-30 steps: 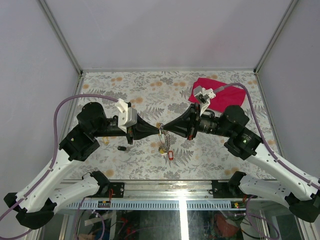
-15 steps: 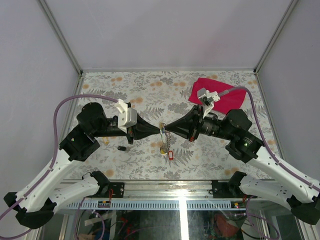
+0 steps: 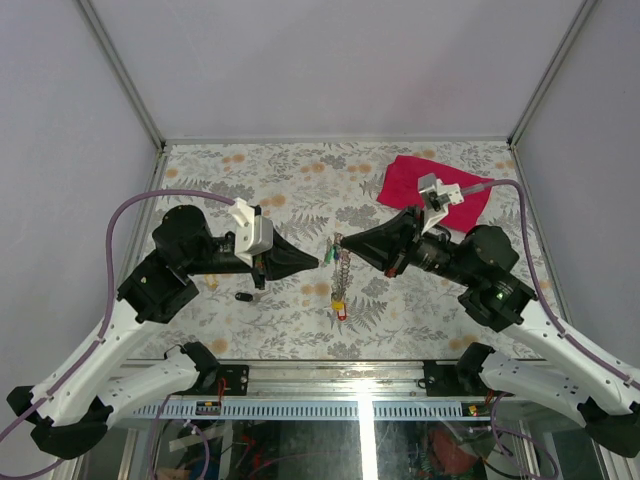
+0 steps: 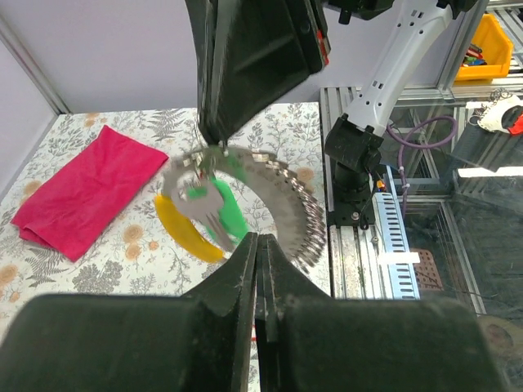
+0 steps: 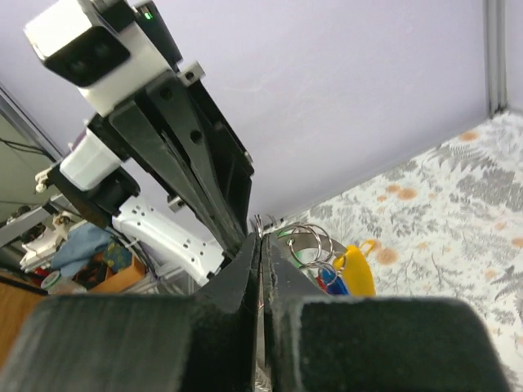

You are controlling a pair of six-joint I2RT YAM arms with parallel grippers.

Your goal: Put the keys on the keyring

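Right gripper (image 3: 340, 241) is pinched tight on the keyring (image 3: 341, 272), held above the floral table (image 3: 200, 170). The chain and yellow and red tags dangle below it. Left gripper (image 3: 321, 260) sits just beside, jaws pressed together. A green-tagged key (image 3: 328, 258) is at its tip; can't tell if it is gripped.

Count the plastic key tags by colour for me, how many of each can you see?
Green plastic key tag: 1
Yellow plastic key tag: 1
Blue plastic key tag: 1
Red plastic key tag: 1
Total: 4
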